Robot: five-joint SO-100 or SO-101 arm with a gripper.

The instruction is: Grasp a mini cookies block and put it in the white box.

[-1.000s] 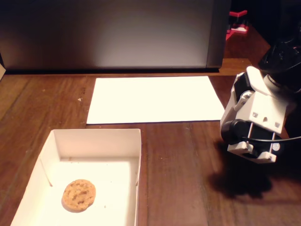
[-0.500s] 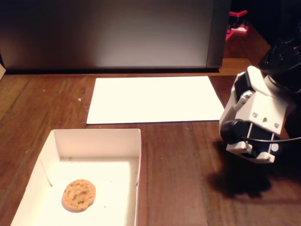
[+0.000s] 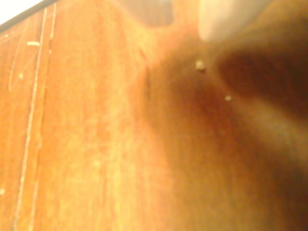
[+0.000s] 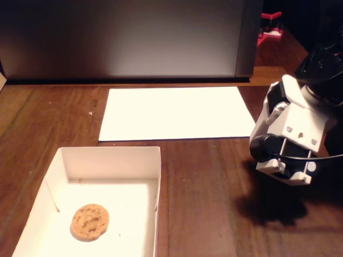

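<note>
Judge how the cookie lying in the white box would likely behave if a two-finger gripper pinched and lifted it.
The cookie looks thin and flat, so it is probably light and unlikely to roll. Crumbs speckling the white box floor suggest it is brittle: a hard pinch might chip or snap it. Its rough surface should grip reasonably well.

The small round golden-brown cookie [image 4: 90, 221] carries darker specks and lies on the floor of the shallow white cardboard box [image 4: 110, 155], well to the left of the white-and-black arm head [image 4: 288, 142] in the fixed view. The box floor shows a few tiny brown crumbs. The flat sheet of paper [image 4: 176, 112] is plain white. The wooden table [image 4: 203, 203] is reddish-brown with grain; in the wrist view it glows orange, with pale scratch lines and two light crumbs [image 3: 200, 65].
</note>
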